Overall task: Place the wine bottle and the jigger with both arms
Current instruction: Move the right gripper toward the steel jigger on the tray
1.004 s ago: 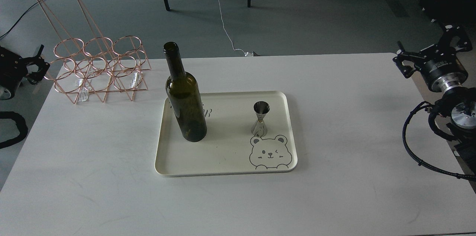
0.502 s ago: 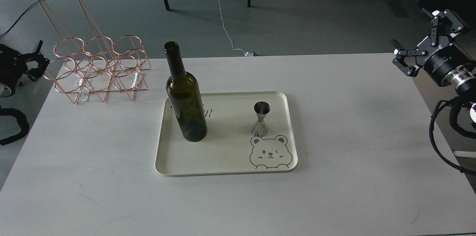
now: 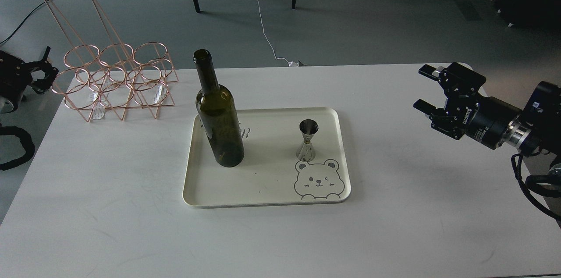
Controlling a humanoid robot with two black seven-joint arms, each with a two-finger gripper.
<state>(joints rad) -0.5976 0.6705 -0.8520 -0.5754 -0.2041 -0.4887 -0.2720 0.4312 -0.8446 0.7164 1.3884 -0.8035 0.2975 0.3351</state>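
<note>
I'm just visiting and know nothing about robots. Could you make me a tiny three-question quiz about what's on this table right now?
1. True or false: the wine bottle stands upright on the cream tray.
2. Which is nearer the bear drawing: A) the bottle, B) the jigger, C) the copper wire rack?
3. Fill in: the right gripper, fingers spread, holds ____.

Key: 1 true. 2 B. 3 nothing.
</note>
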